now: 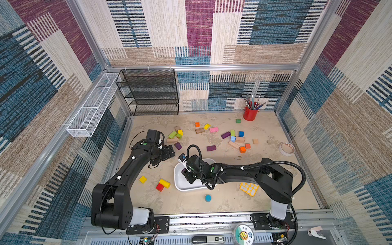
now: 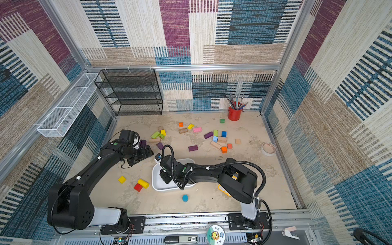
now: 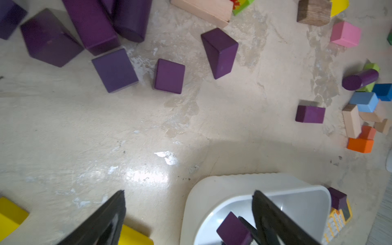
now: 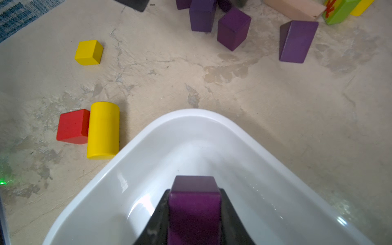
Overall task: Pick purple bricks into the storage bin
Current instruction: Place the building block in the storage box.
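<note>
Purple bricks (image 3: 169, 76) mostly lie loose on the table (image 1: 229, 199). One held brick (image 4: 194, 212) is clamped between the fingers of the right pincer (image 4: 194, 196), inside the rim of the storage bin (image 4: 191, 112) and close to a rounded corner. Whether it touches the bin floor I cannot tell.

The bin sits near the table's front edge, about midway along it. A yellow cylinder (image 4: 103, 129) and a red cube (image 4: 73, 126) lie just beside its left wall.

The left pincer (image 3: 188, 193) hangs empty with jaws wide apart, over bare table between the bin and a cluster of purple bricks toward the left edge. A purple oblong bar (image 1: 211, 148) lies alone mid-table with open surface around it.
</note>
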Robot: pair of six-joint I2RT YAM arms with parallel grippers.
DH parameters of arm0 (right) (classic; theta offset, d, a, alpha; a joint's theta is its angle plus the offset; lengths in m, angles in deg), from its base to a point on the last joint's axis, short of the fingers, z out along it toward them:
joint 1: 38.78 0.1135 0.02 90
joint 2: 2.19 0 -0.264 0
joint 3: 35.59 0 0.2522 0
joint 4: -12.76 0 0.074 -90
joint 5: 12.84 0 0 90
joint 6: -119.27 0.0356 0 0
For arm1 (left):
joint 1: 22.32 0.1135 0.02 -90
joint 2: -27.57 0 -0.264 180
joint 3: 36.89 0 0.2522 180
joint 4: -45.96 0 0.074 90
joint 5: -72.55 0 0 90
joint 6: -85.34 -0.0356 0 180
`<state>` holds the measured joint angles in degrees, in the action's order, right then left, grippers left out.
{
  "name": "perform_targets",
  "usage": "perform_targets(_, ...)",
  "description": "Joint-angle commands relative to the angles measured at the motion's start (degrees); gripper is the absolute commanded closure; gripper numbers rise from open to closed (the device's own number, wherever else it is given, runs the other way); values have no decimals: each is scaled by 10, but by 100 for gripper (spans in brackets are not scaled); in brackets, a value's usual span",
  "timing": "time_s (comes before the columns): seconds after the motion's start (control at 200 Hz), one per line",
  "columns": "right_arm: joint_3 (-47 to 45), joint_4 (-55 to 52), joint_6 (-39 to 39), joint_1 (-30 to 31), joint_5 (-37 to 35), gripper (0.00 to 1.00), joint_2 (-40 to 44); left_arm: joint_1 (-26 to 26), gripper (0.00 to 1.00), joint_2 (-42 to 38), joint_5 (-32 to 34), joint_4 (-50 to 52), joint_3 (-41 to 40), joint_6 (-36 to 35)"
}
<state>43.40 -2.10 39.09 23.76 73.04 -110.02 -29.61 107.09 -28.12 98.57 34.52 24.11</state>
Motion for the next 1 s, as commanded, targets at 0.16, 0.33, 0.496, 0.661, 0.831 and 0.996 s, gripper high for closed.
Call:
perform_targets(0.16, -12, 63, 40, 3, -44, 71, -9, 16, 5, -7, 45, 20, 7, 31)
perform_targets(0.33, 1, 56, 55, 6, -67, 71, -27, 25, 5, -17, 72, 28, 8, 40)
perform_targets(0.496, 11, 53, 73, 10, -76, 71, -42, 33, 5, -24, 83, 28, 5, 47)
perform_targets(0.661, 18, 51, 84, 13, -80, 71, -53, 39, 4, -25, 82, 29, 5, 50)
perform_targets(0.831, 29, 44, 88, 18, -85, 71, -66, 43, 4, -32, 92, 32, 7, 50)
perform_targets(0.996, 30, 40, 91, 21, -93, 70, -74, 44, 4, -34, 98, 33, 5, 52)
